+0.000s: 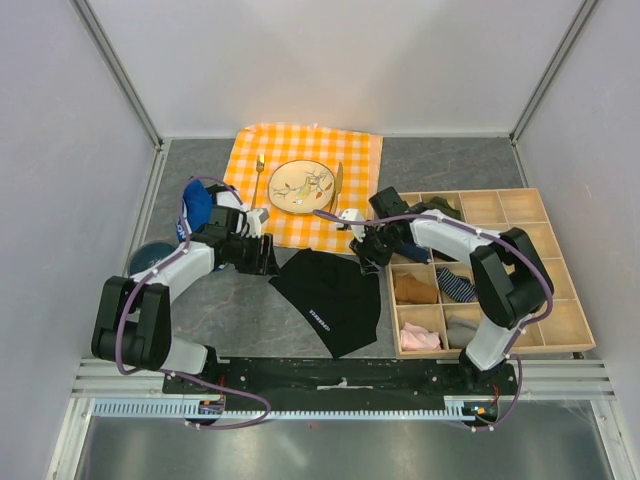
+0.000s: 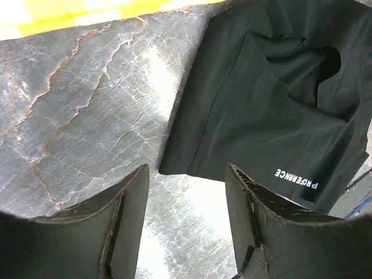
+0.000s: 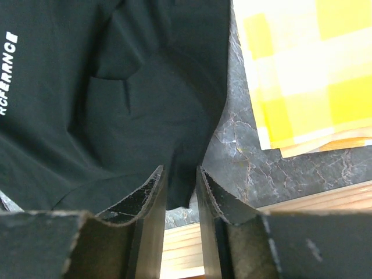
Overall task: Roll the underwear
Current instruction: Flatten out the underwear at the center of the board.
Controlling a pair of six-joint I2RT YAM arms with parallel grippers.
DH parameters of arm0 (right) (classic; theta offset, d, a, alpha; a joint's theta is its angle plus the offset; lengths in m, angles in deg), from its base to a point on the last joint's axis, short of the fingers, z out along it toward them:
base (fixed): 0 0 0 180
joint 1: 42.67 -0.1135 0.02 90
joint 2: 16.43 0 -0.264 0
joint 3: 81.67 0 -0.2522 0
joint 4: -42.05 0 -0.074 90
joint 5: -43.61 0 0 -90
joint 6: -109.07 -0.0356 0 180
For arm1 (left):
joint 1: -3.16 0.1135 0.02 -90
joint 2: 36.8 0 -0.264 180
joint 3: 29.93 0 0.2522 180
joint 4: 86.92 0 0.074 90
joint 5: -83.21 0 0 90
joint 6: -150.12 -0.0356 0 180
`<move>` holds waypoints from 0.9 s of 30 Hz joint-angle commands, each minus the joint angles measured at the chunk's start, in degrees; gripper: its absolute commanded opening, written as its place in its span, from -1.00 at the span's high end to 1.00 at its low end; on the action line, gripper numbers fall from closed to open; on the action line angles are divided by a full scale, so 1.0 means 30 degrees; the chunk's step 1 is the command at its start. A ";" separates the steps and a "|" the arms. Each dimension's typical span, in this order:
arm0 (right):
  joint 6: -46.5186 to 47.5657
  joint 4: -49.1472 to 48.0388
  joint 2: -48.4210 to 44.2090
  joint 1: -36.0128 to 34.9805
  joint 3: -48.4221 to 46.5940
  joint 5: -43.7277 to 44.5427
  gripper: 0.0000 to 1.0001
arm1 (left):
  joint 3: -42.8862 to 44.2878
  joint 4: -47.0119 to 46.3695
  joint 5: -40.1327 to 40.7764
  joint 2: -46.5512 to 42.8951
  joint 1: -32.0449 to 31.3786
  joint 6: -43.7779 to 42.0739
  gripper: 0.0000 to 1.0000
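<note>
The black underwear (image 1: pixel 330 295) lies flat on the dark marble table between my two grippers, with white waistband lettering (image 1: pixel 322 318) facing up. My left gripper (image 1: pixel 268 258) is open and empty. It sits low just off the underwear's left corner, which shows in the left wrist view (image 2: pixel 267 99) ahead of the gripper (image 2: pixel 187 168). My right gripper (image 1: pixel 366 255) is at the underwear's right corner. In the right wrist view the gripper (image 3: pixel 181 170) has its jaws narrowly apart, and the corner of the underwear (image 3: pixel 116 99) lies between them.
An orange checked cloth (image 1: pixel 355 160) at the back holds a plate (image 1: pixel 300 186), a fork (image 1: pixel 258 178) and a knife (image 1: pixel 337 185). A wooden compartment box (image 1: pixel 520 205) with small garments stands right, close behind my right gripper. A blue garment (image 1: pixel 197 205) lies left.
</note>
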 commanded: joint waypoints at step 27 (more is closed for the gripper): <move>1.3380 0.2375 0.4390 -0.3460 -0.8271 -0.4880 -0.01 | 0.1492 0.0862 0.0080 0.2586 -0.0573 0.0781 0.29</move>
